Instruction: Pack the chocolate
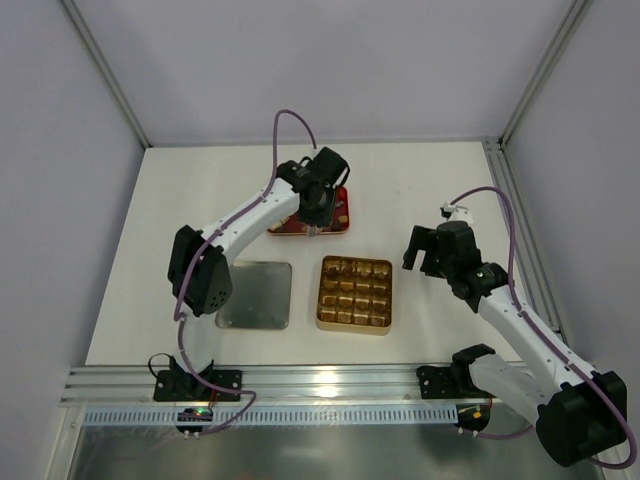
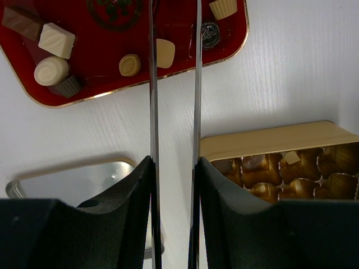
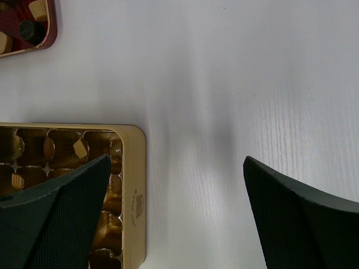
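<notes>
Farther from us, the left gripper (image 2: 174,84) hangs half-parted over the red tray (image 2: 95,61) toward the worktop's far edge. Its tips are out of frame, so we cannot tell if it grips. The visible chocolate (image 2: 56,39) lies loose there. The right gripper (image 3: 176,162) gapes, empty. We fear thin blades pinching off-centre, so a piece squirts out short of the gold tin (image 2: 269,140).

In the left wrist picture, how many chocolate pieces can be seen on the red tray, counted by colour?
Cream pieces: 4
Tan pieces: 1
Brown or dark pieces: 3
Total: 8 visible on the red tray, whose far part is cut off by the picture edge.
</notes>
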Robot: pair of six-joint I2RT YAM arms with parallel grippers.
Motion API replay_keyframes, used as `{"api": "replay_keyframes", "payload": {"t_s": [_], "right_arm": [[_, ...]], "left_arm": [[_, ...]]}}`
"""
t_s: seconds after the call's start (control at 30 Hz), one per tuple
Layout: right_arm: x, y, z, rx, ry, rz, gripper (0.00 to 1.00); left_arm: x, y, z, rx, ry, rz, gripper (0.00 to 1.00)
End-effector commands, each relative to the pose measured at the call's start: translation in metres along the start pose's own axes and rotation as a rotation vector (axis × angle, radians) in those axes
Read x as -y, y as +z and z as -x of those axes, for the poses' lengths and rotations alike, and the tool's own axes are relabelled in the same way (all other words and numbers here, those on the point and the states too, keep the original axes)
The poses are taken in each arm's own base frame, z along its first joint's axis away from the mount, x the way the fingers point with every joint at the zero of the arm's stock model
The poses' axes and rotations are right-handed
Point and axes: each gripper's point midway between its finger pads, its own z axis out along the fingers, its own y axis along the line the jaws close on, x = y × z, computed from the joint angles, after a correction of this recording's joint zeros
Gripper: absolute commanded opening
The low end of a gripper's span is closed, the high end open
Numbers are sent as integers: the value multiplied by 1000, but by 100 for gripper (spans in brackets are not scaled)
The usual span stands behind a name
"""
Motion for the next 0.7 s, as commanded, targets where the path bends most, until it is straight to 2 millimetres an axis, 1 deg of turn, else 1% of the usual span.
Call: {"api": "replay_keyframes", "payload": {"t_s": [0.0, 0.2, 0.67], "right_arm": [[2, -4, 7, 37, -8, -6, 100], [2, -4, 7, 37, -8, -6, 100], [2, -3, 7, 34, -12, -7, 100]], "left_arm": [[8, -4, 23, 71, -25, -24, 36], [5, 1, 21, 61, -30, -9, 36], [-1, 6, 20, 44, -38, 9, 35]]}}
